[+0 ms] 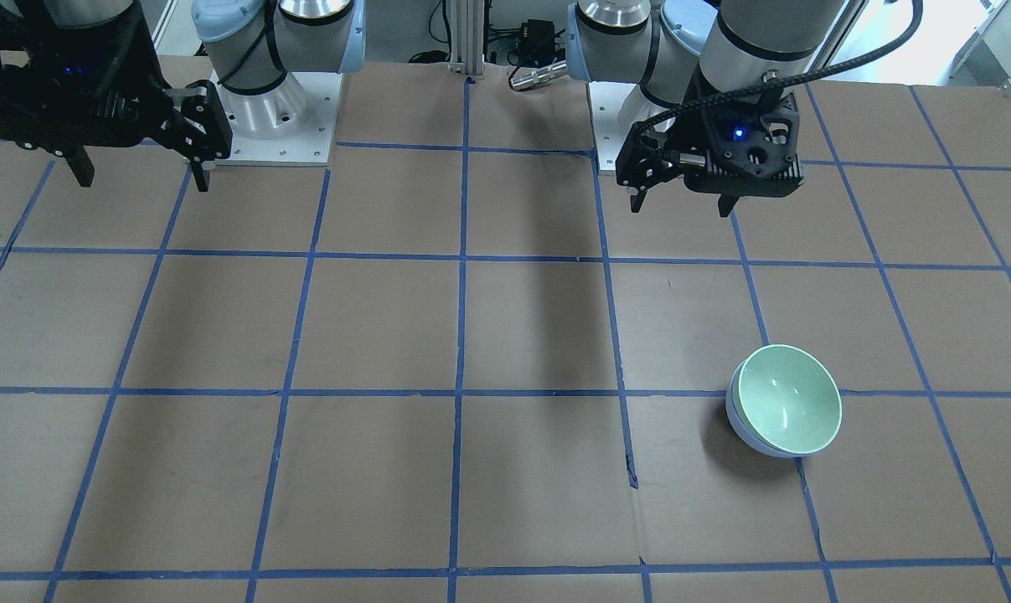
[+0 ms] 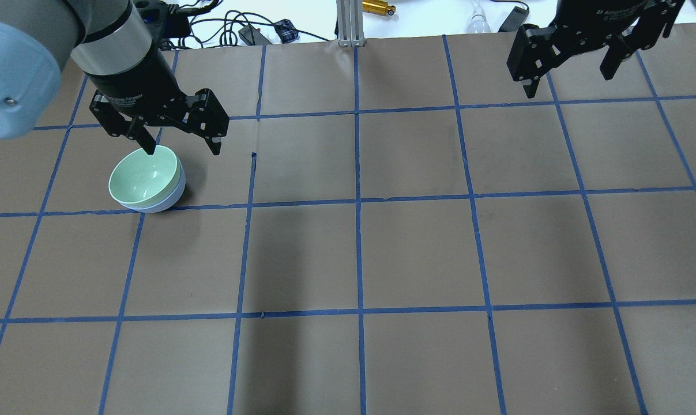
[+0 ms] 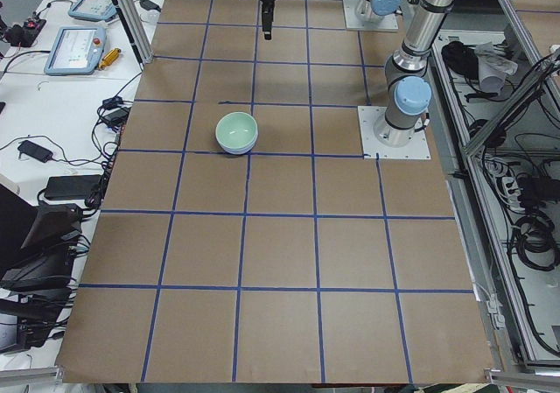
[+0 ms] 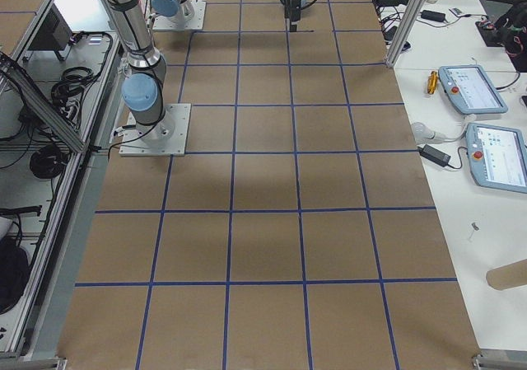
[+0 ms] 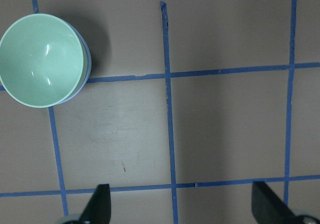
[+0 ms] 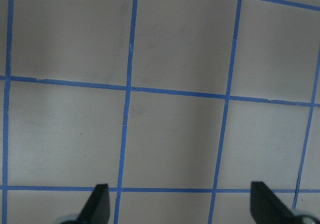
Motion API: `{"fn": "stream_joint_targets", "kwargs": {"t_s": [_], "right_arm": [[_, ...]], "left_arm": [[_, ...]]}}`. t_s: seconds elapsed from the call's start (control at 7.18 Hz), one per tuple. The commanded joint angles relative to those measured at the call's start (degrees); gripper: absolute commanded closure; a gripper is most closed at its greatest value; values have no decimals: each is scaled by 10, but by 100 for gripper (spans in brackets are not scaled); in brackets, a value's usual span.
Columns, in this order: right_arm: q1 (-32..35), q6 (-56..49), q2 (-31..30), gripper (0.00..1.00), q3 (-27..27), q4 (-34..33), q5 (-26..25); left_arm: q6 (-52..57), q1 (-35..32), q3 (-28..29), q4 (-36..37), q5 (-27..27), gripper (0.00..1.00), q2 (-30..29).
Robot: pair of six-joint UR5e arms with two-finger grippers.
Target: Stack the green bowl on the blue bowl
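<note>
— so, stacked yet?
— seems so: shows green bowl (image 2: 143, 177) nested inside blue bowl (image 2: 168, 201), with only a blue sliver peeking out below, standing on the table (image 2: 417, 253) at the robot's left.
— and left gripper (image 2: 183, 147)?
— spread wide, holding nothing, raised near the stack but not touching.
— right gripper (image 2: 568, 80)?
— likewise agape and empty, well apart on the other side.
— anything left?
— nothing much, judging by this; perhaps backing off to rest.
</note>
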Motion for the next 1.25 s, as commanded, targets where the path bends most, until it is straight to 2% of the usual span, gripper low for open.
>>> {"fn": "stream_joint_targets", "kwargs": {"t_s": [0.0, 1.11], "right_arm": [[0, 0, 0, 0, 0, 0, 0], [-1, 0, 0, 0, 0, 0, 0]], "left_arm": [[3, 1, 1, -16, 1, 0, 11], [4, 11, -6, -16, -11, 0, 11]]}}
